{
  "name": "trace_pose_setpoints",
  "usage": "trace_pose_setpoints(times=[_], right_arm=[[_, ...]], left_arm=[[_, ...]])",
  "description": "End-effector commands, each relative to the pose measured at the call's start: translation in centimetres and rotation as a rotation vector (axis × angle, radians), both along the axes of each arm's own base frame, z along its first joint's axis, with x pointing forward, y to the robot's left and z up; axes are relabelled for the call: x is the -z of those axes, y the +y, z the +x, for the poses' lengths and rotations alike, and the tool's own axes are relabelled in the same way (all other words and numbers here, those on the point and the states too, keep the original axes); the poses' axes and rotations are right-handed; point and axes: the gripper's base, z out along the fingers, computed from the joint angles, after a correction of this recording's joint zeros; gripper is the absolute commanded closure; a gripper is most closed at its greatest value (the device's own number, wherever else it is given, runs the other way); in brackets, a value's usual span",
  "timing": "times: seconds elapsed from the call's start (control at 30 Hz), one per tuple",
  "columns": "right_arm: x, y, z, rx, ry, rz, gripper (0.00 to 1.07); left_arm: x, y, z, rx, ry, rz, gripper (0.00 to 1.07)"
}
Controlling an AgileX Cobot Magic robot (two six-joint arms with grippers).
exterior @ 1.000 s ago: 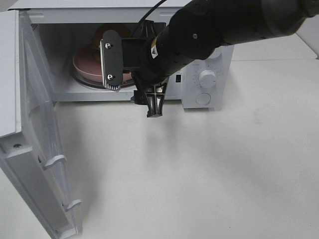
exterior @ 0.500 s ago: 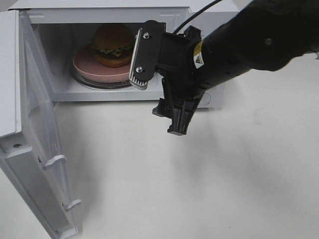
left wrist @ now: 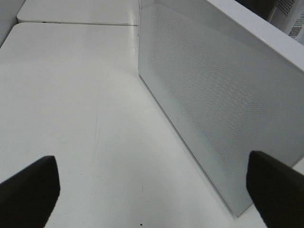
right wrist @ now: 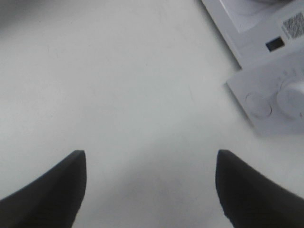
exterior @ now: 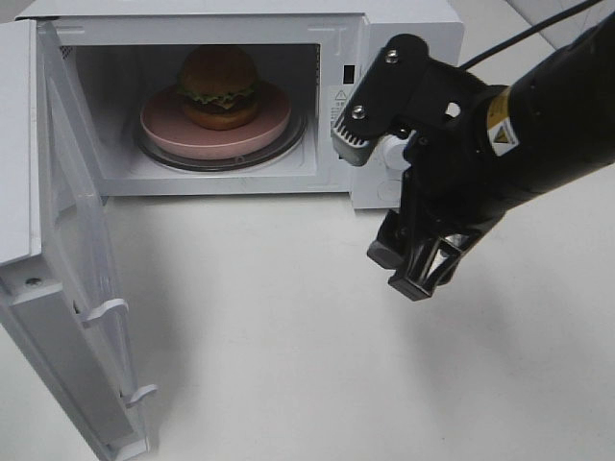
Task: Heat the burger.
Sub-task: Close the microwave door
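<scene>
Burger (exterior: pixel 218 84) sat on plate (exterior: pixel 173 130) inside microwave (exterior: pixel 336 67); right hand (exterior: pixel 377 213) hung wide and empty at its 4 o'clock, so swinging the door (exterior: pixel 77 240) shut from 8 o'clock looked next, probably for the wide, empty left hand (left wrist: pixel 152 190).

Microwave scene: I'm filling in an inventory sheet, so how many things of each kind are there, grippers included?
Microwave: 1
Burger: 1
Pink plate: 1
Grippers: 2, left gripper and right gripper
Total: 5
</scene>
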Motion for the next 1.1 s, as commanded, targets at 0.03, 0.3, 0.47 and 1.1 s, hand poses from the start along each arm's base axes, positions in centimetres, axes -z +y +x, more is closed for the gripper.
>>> trace_pose_setpoints(times=[0.03, 0.3, 0.47, 1.1], right_arm=[[-1.1, -1.7, -1.6, 0.140, 0.079, -0.004, 0.33], [-3.6, -4.4, -4.5, 0.237, 0.129, -0.034, 0.33], [-5.0, -6.1, -6.2, 0.262, 0.140, -0.049, 0.33], [-8.8, -10.7, -11.6, 0.334, 0.049, 0.093, 0.33]], left_arm=[[0.1, 0.0, 0.0, -0.003, 0.002, 0.000, 0.08], [0.1, 0.0, 0.0, -0.003, 0.002, 0.000, 0.08], [0.1, 0.0, 0.0, -0.003, 0.002, 0.000, 0.08], [0.1, 0.0, 0.0, -0.003, 0.002, 0.000, 0.08]])
